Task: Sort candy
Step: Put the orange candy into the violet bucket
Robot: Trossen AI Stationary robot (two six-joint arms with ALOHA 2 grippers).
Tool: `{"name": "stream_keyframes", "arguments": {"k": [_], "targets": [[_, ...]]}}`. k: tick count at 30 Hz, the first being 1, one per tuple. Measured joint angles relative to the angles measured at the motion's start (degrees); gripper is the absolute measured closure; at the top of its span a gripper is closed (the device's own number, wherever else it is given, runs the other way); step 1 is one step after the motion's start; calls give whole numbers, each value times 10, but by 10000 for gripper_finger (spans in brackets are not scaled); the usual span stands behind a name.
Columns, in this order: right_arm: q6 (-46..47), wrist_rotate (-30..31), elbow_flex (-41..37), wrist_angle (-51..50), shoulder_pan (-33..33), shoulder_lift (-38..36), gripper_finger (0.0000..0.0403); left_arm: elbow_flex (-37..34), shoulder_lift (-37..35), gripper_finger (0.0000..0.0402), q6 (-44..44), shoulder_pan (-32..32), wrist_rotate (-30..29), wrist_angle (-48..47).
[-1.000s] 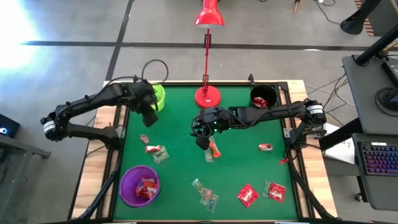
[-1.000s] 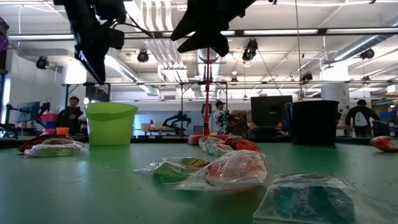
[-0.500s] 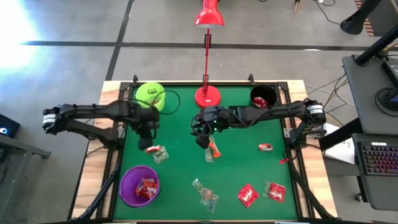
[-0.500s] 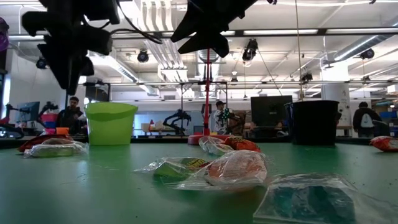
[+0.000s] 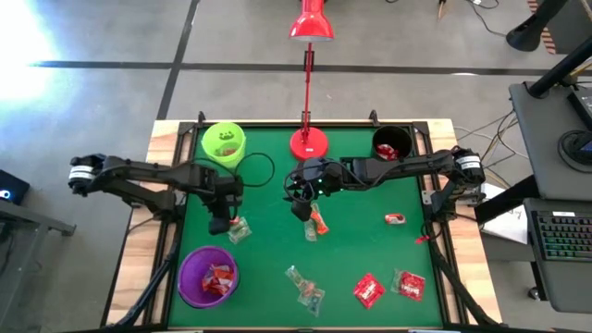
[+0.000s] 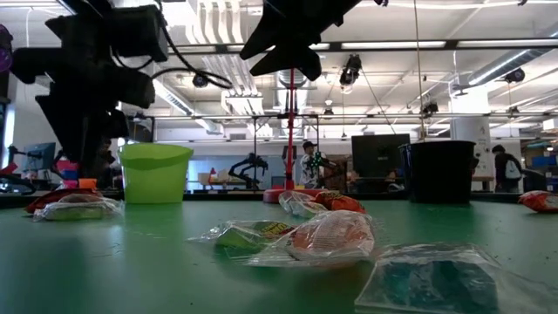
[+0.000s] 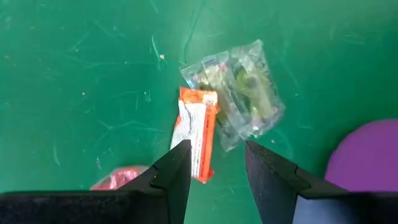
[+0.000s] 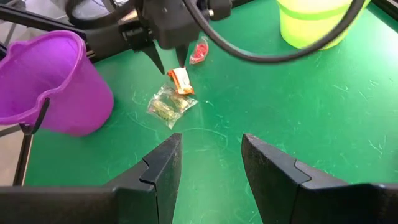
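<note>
On the tabletop's left side, the left tool (image 7: 215, 163) hovers open over a small orange-and-white wrapped candy (image 7: 198, 138), lined up to pinch it; right tool (image 8: 210, 155) waits open mid-table.

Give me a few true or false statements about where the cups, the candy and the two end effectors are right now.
1. The left end effector hangs open over an orange candy. True.
2. The purple cup is empty. False: it holds red candy.
3. The lime cup stands at the table's far left corner. True.
4. The right end effector grips a red candy. False: its fingers are open with nothing between them.
5. A clear greenish candy lies right beside the orange one. True.
6. The lamp stands between the purple and lime cups. False: its base sits between the lime cup and the black cup.
</note>
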Motion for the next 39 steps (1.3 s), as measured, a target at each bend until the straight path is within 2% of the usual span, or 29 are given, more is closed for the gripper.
{"name": "stream_keyframes", "arguments": {"k": [12,17,22,30,39], "targets": [[0,0,0,-4,-2,0,243,-11,87,269,11,0,-3,33],[1,0,0,-11,-2,0,243,-11,118,272,-2,0,-51,35],[1,0,0,-12,-2,0,243,-11,135,302,-2,0,-51,34],[1,0,0,-12,-2,0,243,-10,143,388,0,0,-46,39],[18,-1,0,-26,-2,0,243,2,106,396,-10,0,-43,18]]}}
